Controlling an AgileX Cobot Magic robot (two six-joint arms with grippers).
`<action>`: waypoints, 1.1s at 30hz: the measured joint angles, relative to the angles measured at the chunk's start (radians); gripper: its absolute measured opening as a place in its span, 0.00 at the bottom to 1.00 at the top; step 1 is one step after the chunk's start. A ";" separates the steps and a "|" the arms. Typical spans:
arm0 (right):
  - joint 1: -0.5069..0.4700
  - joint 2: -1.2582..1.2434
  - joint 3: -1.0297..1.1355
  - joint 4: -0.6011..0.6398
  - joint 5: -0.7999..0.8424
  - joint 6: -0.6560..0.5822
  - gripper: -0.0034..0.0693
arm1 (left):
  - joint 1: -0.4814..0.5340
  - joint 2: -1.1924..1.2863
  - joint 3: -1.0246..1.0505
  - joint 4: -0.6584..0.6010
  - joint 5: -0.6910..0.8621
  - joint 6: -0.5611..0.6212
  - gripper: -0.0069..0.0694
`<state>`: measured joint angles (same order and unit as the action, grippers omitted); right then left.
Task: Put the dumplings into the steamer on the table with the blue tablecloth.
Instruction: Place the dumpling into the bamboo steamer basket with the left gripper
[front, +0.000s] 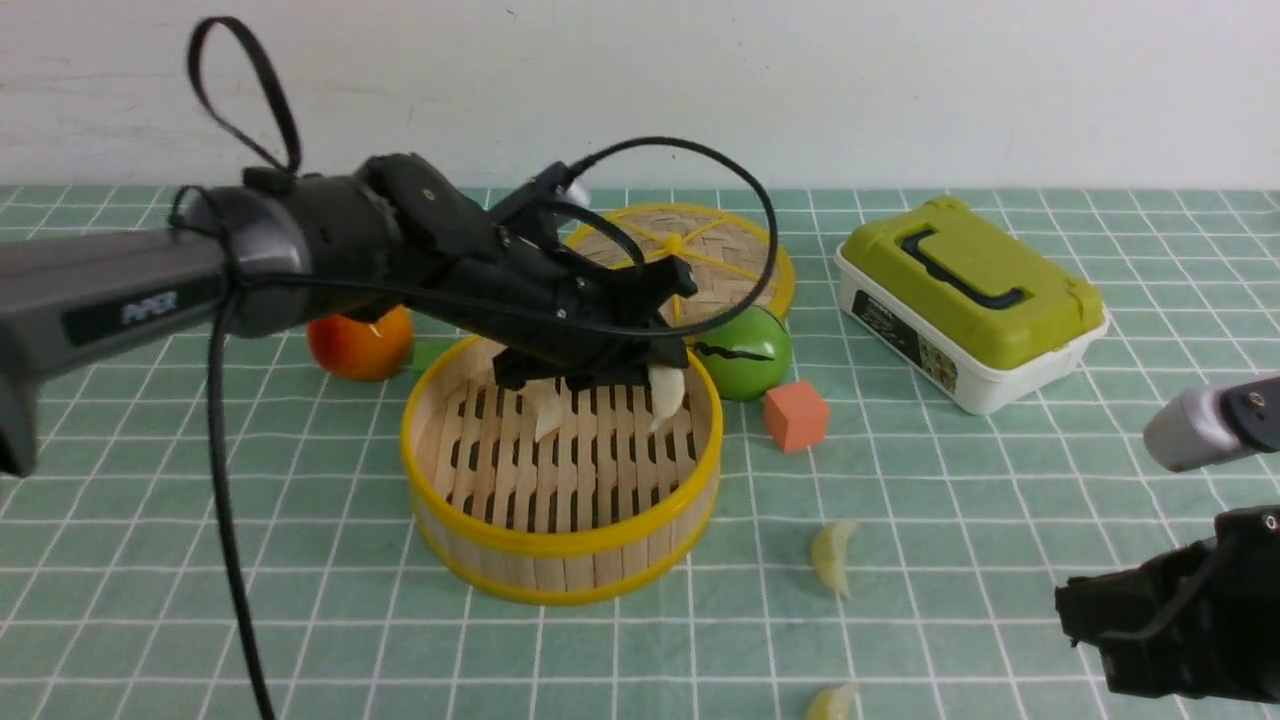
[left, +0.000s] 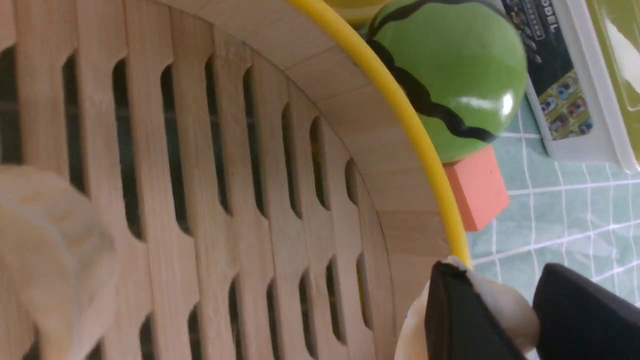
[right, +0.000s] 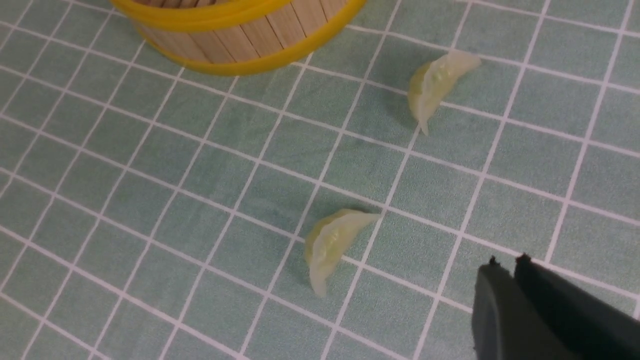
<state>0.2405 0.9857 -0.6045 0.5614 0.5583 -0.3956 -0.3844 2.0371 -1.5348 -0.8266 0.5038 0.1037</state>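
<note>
Black ridged pincer grips smooth crescent dumpling

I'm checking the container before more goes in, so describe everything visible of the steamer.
The steamer is a round, open basket of pale, bamboo-like wood, with yellow bands around its top and bottom edges. It stands upright on the blue tablecloth; its floor is slatted, with rows of long slots. A white dumpling lies on the slats. The left gripper hides part of the far rim.
</note>
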 joint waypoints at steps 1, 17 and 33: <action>0.000 0.000 0.000 0.000 0.001 -0.002 0.10 | -0.001 0.029 -0.014 0.000 -0.011 0.000 0.35; 0.000 0.000 0.016 0.000 -0.012 -0.009 0.11 | 0.001 0.065 -0.023 0.138 -0.108 -0.001 0.34; 0.000 0.000 0.022 0.000 -0.028 -0.010 0.13 | 0.001 0.071 -0.023 0.187 -0.167 -0.001 0.70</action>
<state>0.2405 0.9857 -0.5822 0.5614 0.5301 -0.4061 -0.3832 2.1086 -1.5582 -0.6393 0.3365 0.1029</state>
